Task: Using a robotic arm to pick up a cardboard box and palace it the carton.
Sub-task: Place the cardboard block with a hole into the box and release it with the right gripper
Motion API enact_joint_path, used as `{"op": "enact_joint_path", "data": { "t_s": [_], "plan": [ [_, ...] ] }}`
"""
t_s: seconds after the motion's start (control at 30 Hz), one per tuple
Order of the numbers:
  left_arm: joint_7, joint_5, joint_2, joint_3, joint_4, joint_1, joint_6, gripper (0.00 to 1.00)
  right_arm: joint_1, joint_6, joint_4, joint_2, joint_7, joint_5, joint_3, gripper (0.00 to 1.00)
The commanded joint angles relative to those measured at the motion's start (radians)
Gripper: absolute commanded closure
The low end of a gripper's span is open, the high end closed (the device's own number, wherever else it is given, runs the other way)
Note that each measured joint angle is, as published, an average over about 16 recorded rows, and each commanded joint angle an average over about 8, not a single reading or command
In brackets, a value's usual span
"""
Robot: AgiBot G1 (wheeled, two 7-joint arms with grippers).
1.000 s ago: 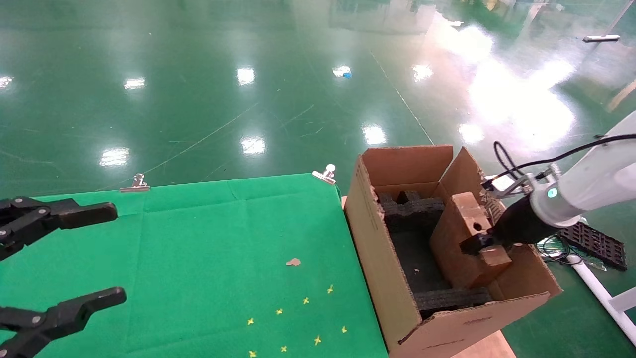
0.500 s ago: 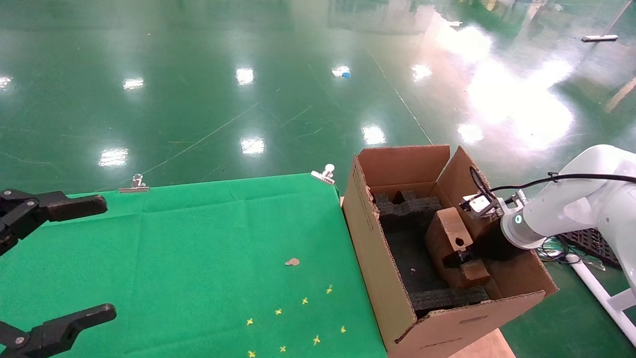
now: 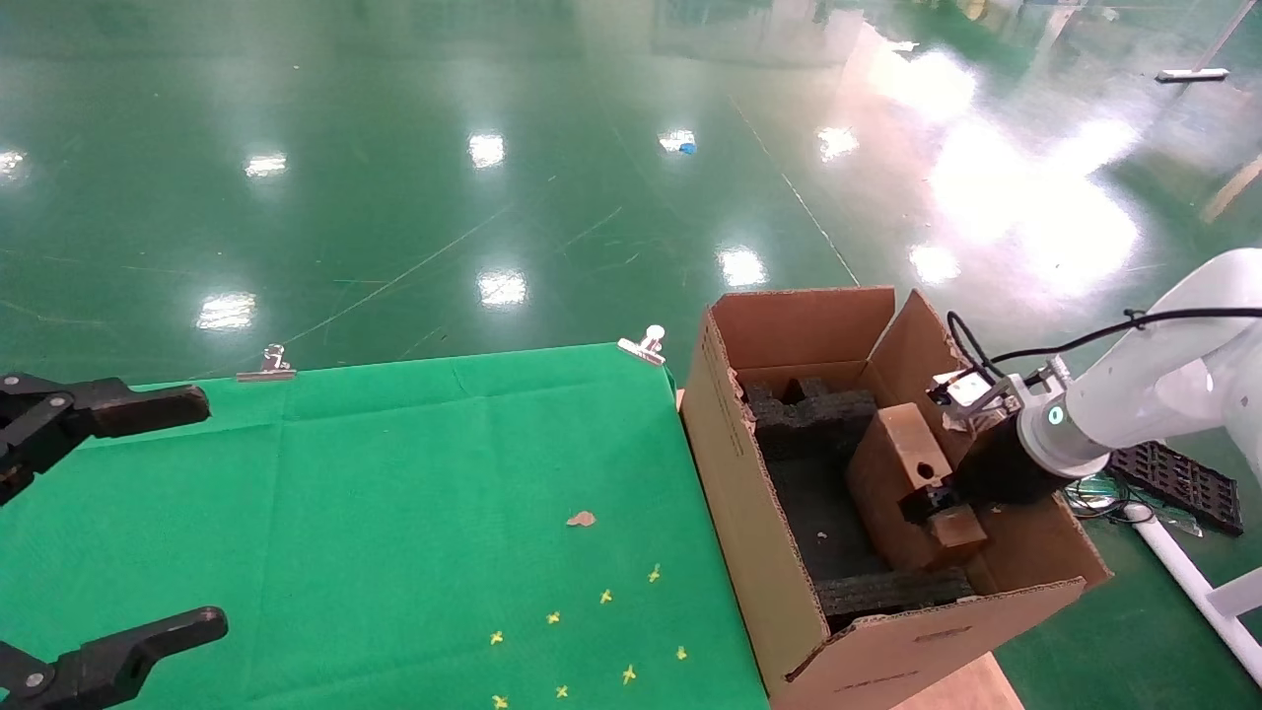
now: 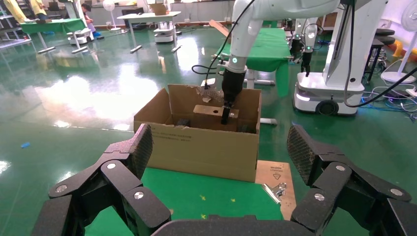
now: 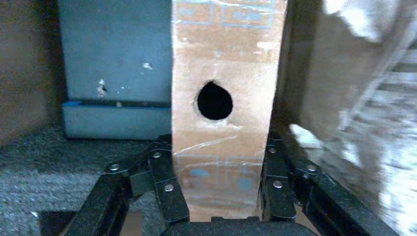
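Note:
The large brown carton (image 3: 730,493) stands at the right end of the green table, flaps up, with black foam blocks (image 3: 818,414) inside. The white robotic arm's right gripper (image 3: 942,503) is shut on the small slim cardboard box (image 3: 902,463) and holds it tilted inside the carton, round hole showing. In the right wrist view the fingers (image 5: 164,182) clamp both sides of the box (image 5: 223,64) below the hole. The all-black left gripper (image 3: 207,513) hangs open over the table's left side. Its wrist view shows the carton (image 4: 196,147) and the held box (image 4: 209,110).
A green cloth (image 3: 394,493) covers the table, held by metal clips (image 3: 646,345) at the far edge. Small yellow marks (image 3: 606,597) and a brown scrap (image 3: 582,519) lie on it. A black tray (image 3: 1178,483) and cables lie on the floor to the right.
The right gripper has lowered the small box deeper into the carton. The left gripper has opened wider.

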Motion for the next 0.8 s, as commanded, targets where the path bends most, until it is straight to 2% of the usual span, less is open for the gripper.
{"op": "enact_joint_path", "data": {
  "t_s": [0.03, 0.3, 0.47, 0.63, 0.8],
  "plan": [
    [0.0, 0.0, 0.0, 0.0, 0.0, 0.0, 0.0, 0.0, 0.008, -0.008, -0.005, -0.002, -0.003, -0.008, -0.006, 0.0],
    [0.0, 0.0, 0.0, 0.001, 0.0, 0.0, 0.0, 0.0, 0.078, -0.039, -0.016, -0.014, -0.004, -0.03, -0.021, 0.0],
    [0.0, -0.001, 0.0, 0.001, 0.0, 0.0, 0.0, 0.0, 0.153, -0.052, -0.01, -0.012, -0.026, -0.033, -0.022, 0.0],
    [0.001, -0.001, 0.0, 0.001, 0.0, 0.0, 0.0, 0.0, 0.267, -0.059, 0.016, 0.011, -0.095, -0.009, -0.004, 0.0],
    [0.001, -0.001, -0.001, 0.001, 0.0, 0.0, -0.001, 0.0, 0.37, -0.031, 0.067, 0.055, -0.193, 0.033, 0.03, 0.0]
  ]
}}
